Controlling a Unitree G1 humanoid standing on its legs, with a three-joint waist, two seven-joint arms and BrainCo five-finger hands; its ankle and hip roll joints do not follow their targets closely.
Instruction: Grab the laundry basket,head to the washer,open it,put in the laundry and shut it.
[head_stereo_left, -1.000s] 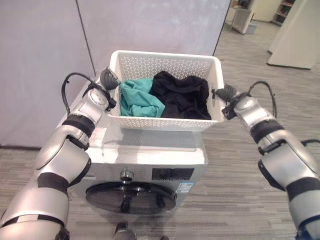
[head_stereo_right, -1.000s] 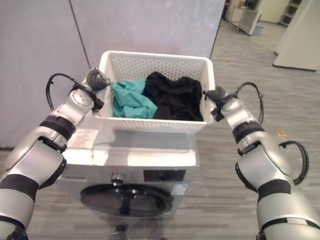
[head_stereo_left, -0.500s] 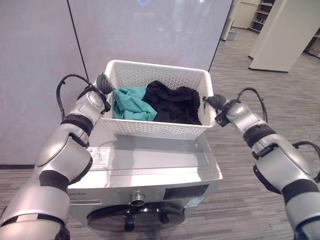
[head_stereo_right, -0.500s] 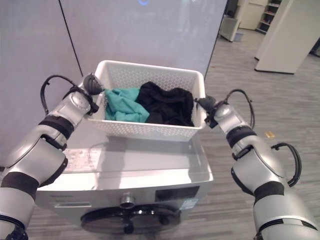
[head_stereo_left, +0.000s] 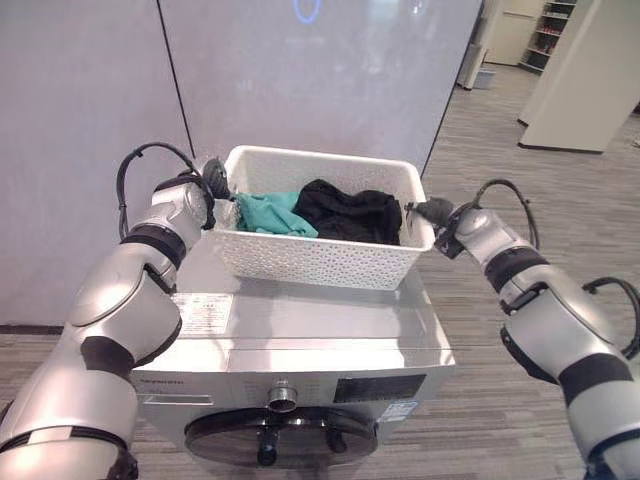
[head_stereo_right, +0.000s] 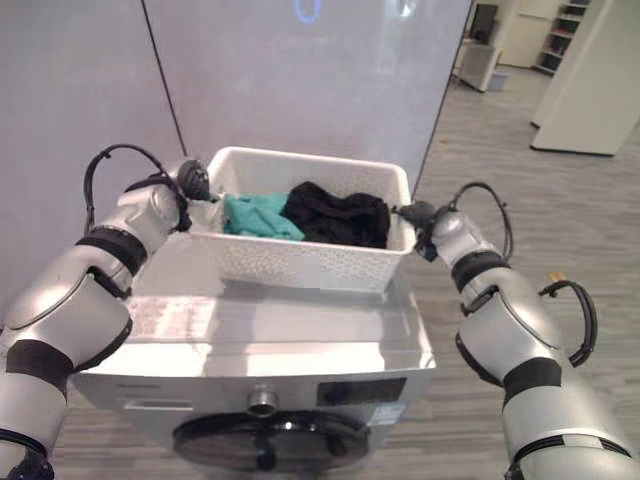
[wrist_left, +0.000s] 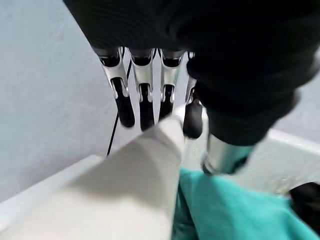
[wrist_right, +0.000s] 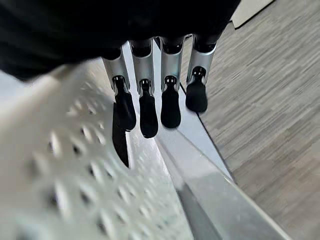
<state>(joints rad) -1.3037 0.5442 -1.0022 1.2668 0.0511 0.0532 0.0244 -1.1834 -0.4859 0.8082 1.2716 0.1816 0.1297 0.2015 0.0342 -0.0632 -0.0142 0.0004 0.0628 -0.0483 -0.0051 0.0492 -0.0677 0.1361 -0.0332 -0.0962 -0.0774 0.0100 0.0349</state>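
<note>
Basket: the white perforated laundry basket (head_stereo_left: 318, 235) sat on the rear part of the washer's top (head_stereo_left: 300, 320), close to the grey wall panel (head_stereo_left: 80, 130); whether its base fully rested there could not be told.
Laundry: a teal garment (head_stereo_left: 268, 213) and a black garment (head_stereo_left: 350, 212) lay side by side inside the basket, teal toward the robot's left.
Left robot hand: the left robot hand (head_stereo_left: 214, 180) was at the basket's left end; in its wrist view the fingers (wrist_left: 145, 102) reached straight over the rim, with the thumb on the inner side above the teal cloth. It was opening over the rim, so letting go.
Right robot hand: the right robot hand (head_stereo_left: 428, 212) was at the basket's right end; in its wrist view the fingers (wrist_right: 149, 115) ran straight down the outside wall. Pressing against it, not curled.
Washer: the round dark door (head_stereo_left: 280, 440) on the front was closed.
Step in hand: apparently setting the basket down on the washer, the carry being done.
Next move: probably finish letting go of both ends, draw the arms back, then reach low for the door; the basket would need to sit steadily first.
</note>
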